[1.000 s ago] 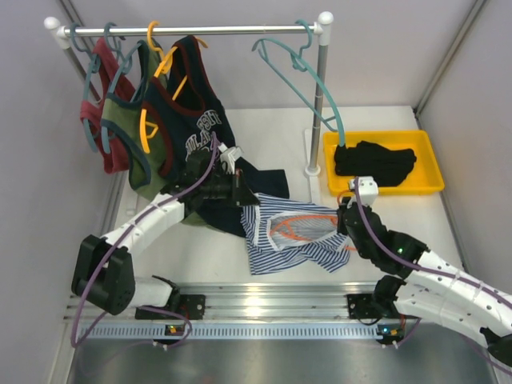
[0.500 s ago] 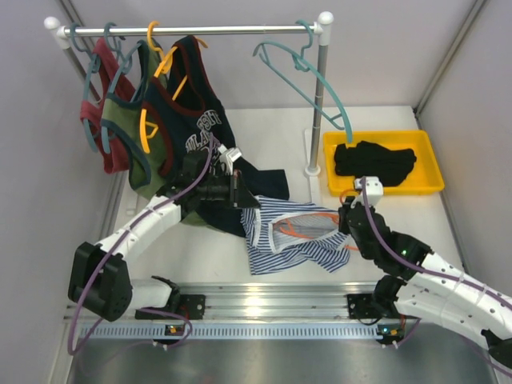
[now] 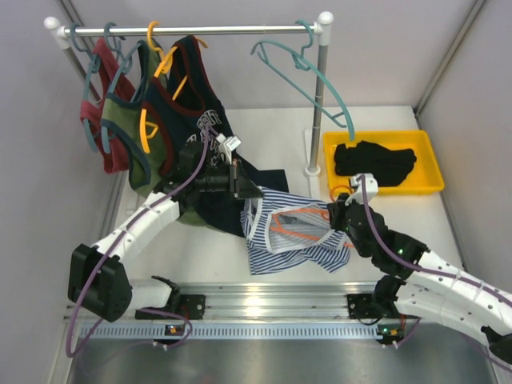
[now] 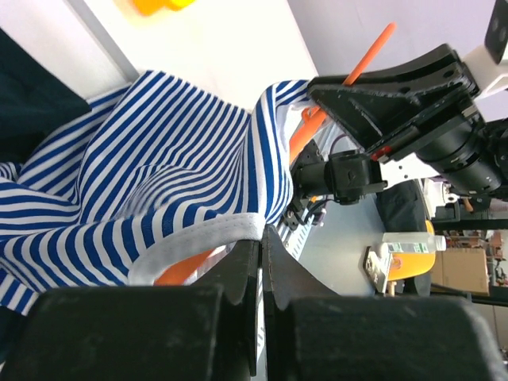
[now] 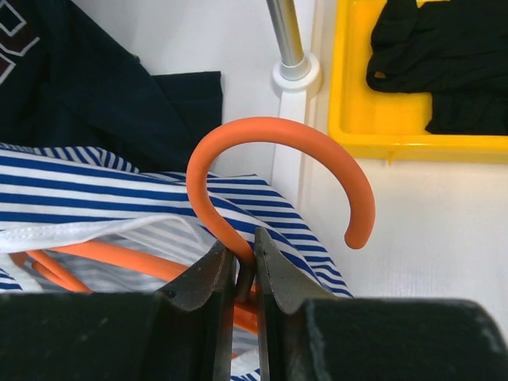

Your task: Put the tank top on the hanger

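Task is partly done. The tank top (image 3: pixel 292 248) is bunched on the table (image 3: pixel 200 248) between the 2 arms, its left edge lifted off the surface. The left gripper (image 4: pixel 260 238) is pinched together on the pale trim of 1 opening, as seen in the left wrist view. The hanger (image 5: pixel 278 131) is clamped at the base of its hook by the right gripper (image 5: pixel 244 266), jaws tight on the neck. The hook sticks out past the striped fabric on the right side, toward the yellow tray (image 3: pixel 428 180) holding the black garment (image 3: pixel 374 164). Orange bars are seen inside the held-open opening from above, so the hanger is judged to be partly threaded into the garment. Done: both items grasped, opening spread, hanger body inserted some way. Left: the shoulders still need to be seated on the hanger arms and the hook brought out through the neck. Which opening the hanger has entered cannot be told. The straps are not seen resting on the hanger arms, so the fit is judged incomplete. Fabric below the bars is crumpled and may snag when the hanger is pushed further. The rail (image 3: pixel 240 30) behind carries other tops and a bare teal hanger (image 3: pixel 320 80); the navy top (image 3: pixel 200 120) hangs just behind the left arm.
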Controlling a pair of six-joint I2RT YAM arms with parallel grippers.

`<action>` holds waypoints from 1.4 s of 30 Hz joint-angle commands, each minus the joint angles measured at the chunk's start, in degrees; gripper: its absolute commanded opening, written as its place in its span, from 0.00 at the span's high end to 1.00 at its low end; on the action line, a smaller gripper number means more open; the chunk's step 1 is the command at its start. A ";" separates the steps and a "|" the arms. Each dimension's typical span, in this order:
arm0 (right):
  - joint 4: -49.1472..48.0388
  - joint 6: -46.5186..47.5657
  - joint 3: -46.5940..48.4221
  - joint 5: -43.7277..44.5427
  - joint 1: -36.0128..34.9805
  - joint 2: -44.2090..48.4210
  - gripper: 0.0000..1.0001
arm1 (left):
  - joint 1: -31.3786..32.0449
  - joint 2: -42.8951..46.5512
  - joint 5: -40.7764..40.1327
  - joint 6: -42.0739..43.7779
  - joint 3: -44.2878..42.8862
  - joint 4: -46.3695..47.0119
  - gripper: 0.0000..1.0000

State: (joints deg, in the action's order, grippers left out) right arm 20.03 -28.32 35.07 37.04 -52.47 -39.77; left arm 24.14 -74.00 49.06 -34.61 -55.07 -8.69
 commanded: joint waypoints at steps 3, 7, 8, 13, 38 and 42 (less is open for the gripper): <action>-6.32 -0.86 3.16 0.22 -1.93 0.22 1.00 | -0.06 0.61 0.16 0.69 -4.34 0.16 1.00; -6.93 -0.51 3.25 1.99 -3.08 1.62 1.00 | -0.06 0.61 -0.63 0.86 -4.70 -0.80 1.00; -7.20 -0.43 3.34 1.99 -3.25 2.32 1.00 | -0.06 0.78 -1.15 1.03 -4.70 -1.33 1.00; -7.55 -0.34 4.22 3.21 -4.31 3.21 1.00 | -0.06 0.35 -2.91 2.18 -5.14 -3.70 1.00; -15.98 3.08 9.49 10.08 -12.66 -9.62 1.00 | 0.56 5.44 -3.27 -0.11 -7.25 -6.08 1.00; -18.53 4.40 10.46 8.85 -12.66 -11.91 1.00 | 0.56 5.79 -4.49 0.95 -7.69 -7.57 1.00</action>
State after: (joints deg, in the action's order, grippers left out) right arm 7.84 -25.61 41.58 45.87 -64.14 -50.81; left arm 24.47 -69.87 45.28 -33.50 -60.01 -15.55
